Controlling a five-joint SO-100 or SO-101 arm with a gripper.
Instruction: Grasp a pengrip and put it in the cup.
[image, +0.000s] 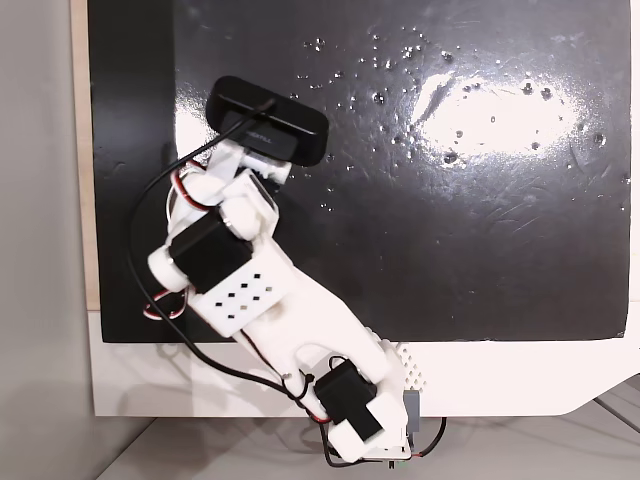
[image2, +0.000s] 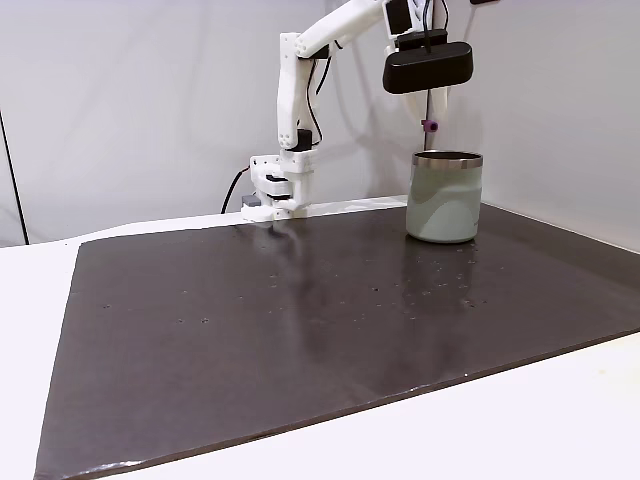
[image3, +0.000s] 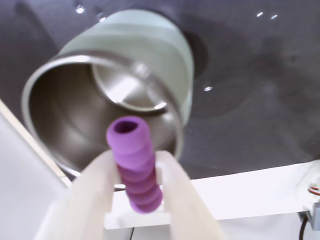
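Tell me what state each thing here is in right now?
pengrip: clamped between the fingers, held in the air above the cup's mouth.
cup: upright on the dark mat, open, nothing seen inside.
gripper: shut on the pengrip, raised over the cup.
dark mat: flat, dotted with small shiny specks.

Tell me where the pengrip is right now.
In the wrist view the purple pengrip sits clamped between the hand's two fingers, directly above the cup's open mouth; a fixed view shows it just over the rim.

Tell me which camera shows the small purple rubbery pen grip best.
The wrist view: the small purple ribbed rubber pen grip sits large between the gripper fingers, above the steel mug. A fixed view shows a tiny purple dot.
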